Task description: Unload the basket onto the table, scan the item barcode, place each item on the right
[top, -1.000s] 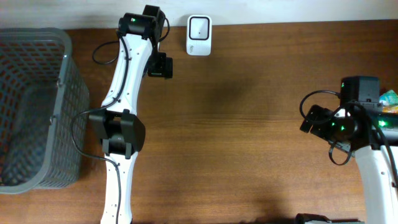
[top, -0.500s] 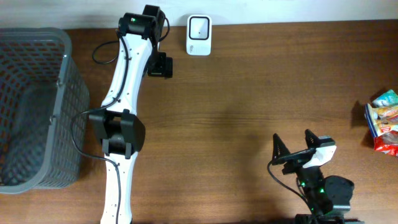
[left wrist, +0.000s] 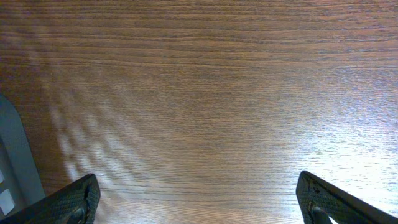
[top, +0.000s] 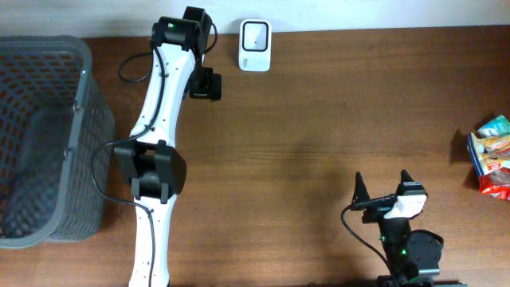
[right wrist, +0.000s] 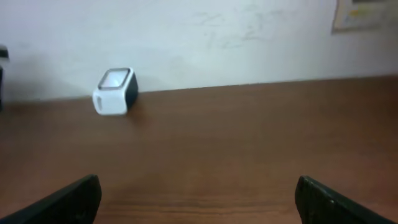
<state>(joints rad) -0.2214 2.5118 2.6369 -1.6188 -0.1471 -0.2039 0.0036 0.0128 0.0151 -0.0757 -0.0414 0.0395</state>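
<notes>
Overhead alone shows snack packets (top: 492, 155), far right.

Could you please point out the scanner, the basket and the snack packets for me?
scanner (top: 255, 36), overhead view, on its top window.
basket (top: 92, 159), overhead view, on its mesh side wall.
snack packets (top: 492, 155), overhead view, on the pile's middle.

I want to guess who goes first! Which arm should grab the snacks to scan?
Probably the right. The right gripper is open, on the same side as the snack packets. The left gripper, open too, sits far across by the scanner.
</notes>
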